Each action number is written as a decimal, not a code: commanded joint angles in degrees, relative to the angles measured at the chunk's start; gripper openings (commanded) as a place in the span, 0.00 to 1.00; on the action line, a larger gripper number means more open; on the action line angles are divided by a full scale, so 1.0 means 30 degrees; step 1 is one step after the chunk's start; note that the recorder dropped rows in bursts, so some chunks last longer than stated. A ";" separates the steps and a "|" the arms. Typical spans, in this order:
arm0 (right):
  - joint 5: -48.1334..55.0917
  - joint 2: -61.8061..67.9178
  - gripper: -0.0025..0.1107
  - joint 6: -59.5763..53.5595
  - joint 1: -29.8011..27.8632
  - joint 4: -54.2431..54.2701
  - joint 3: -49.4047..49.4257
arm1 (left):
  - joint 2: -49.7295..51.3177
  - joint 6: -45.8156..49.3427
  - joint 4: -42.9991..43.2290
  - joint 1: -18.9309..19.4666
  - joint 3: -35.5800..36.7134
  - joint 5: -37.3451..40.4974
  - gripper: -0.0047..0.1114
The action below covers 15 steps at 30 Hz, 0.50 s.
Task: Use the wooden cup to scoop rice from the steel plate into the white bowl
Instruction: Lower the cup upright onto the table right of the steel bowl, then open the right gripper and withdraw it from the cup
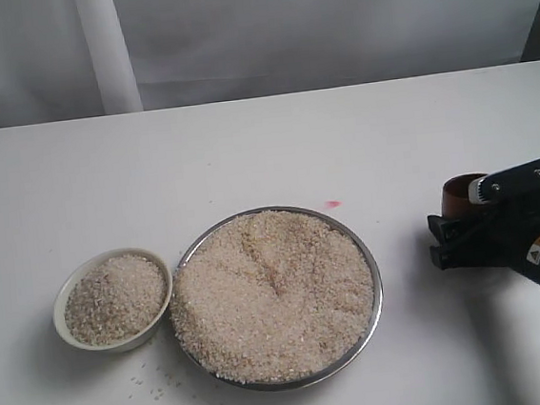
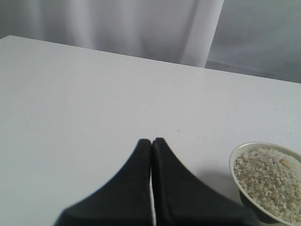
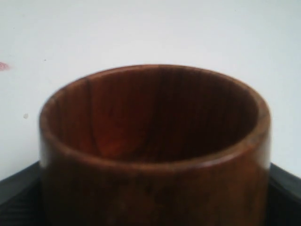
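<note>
Wood first: the wooden cup (image 1: 462, 193) is out on the right side of the white table (image 1: 246, 147), well apart from the steel plate (image 1: 379, 288), and the right gripper (image 1: 459, 227) has it. In the right wrist view the cup (image 3: 155, 155) fills the frame, upright, mouth up, dark and glossy inside with nothing in it, and the black fingers (image 3: 19, 188) press against its wall on both sides. That is a wide clasp on the cup. I cannot tell whether its base is touching the table, because the gripper hides it.

Centre of the table, the steel plate is heaped with rice (image 1: 274, 293) almost to the rim, with a shallow groove in the mound. Just beside it on the left sits the white bowl (image 1: 62, 323), its rim close to the plate's, also full of rice. A few stray grains (image 1: 154, 391) lie on the table in front of the bowl. There is a small pink mark (image 1: 332, 203) just behind the plate.

Over on the other side, the left gripper (image 2: 151, 141) has its fingers pressed together with nothing between them, above bare table, with the white bowl (image 2: 233, 162) near it. A pale curtain (image 1: 329, 24) hangs behind.
</note>
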 commanded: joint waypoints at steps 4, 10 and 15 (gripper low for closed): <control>-0.0519 -0.0094 0.71 -0.0502 -0.0093 0.0132 0.0032 | -0.0043 -0.0026 -0.0110 -0.0048 -0.0067 -0.0121 0.04; -0.0649 -0.0117 0.79 -0.0502 -0.0093 -0.0361 0.0032 | -0.0043 -0.0026 -0.0110 -0.0048 -0.0067 -0.0121 0.04; -0.0444 -0.0519 0.79 -0.0343 -0.0093 -0.0568 0.0032 | -0.0043 -0.0026 -0.0110 -0.0048 -0.0067 -0.0121 0.04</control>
